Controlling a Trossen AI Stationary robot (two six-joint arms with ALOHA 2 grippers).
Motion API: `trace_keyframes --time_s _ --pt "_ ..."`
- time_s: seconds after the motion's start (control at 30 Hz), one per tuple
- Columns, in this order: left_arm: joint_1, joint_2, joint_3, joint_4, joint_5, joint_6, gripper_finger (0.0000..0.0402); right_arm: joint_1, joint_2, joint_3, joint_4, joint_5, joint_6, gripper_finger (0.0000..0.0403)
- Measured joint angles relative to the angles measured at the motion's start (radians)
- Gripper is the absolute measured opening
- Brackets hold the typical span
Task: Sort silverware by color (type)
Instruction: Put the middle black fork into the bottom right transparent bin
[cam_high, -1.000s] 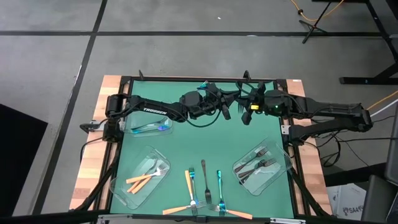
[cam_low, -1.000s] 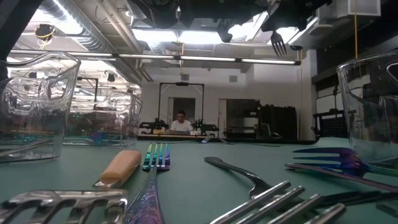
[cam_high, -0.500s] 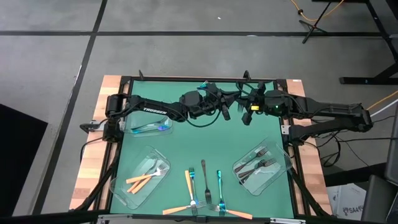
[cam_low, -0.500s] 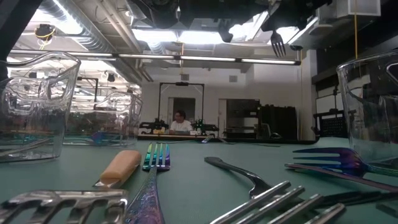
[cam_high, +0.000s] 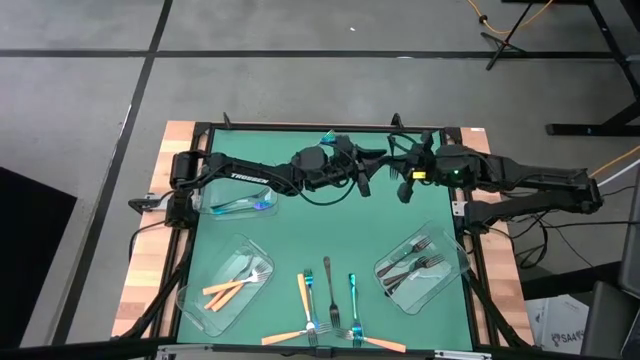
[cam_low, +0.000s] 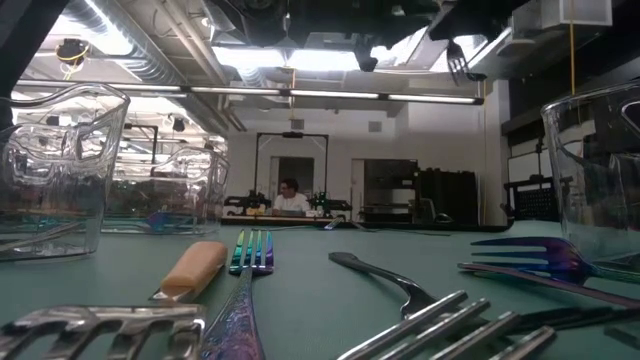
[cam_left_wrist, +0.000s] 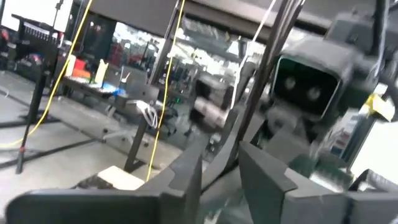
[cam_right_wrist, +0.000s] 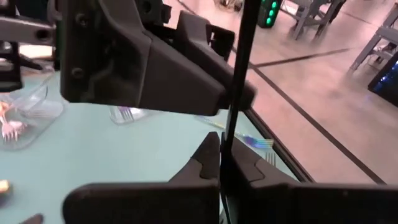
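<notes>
Left gripper (cam_high: 362, 180) has let go — right gripper (cam_high: 404, 186) grips dark fork (cam_right_wrist: 236, 81).

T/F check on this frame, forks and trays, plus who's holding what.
1. The right hand is shut on a dark fork. True.
2. Orange forks lie in the right tray. False: it holds dark forks; the orange forks are in the near-left tray.
3. Loose forks lie on the green mat between the near trays. True.
4. The far-left tray holds nothing. False: a blue-teal fork lies in it.
</notes>
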Motion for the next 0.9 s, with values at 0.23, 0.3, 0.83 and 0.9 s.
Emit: trace_keyframes --time_s 0.23,0.3,0.83,0.9 --pt "-0.002 0.0 0.0 -0.145 0.003 0.0 0.0117 0.0 -0.078 0.001 -0.077 0.006 0.001 0.0001" --pt "-0.003 0.0 0.0 -0.192 0.002 0.003 0.0117 0.0 -0.099 0.0 -0.125 0.005 0.0 0.0001" --pt "-0.003 0.0 0.0 -0.527 0.003 0.008 0.0108 0.0 -0.128 0.0 -0.311 -0.427 0.064 0.0" --pt "-0.007 0.0 0.0 -0.541 0.002 0.008 0.0108 0.012 -0.12 0.0 -0.316 -0.47 0.075 0.0"
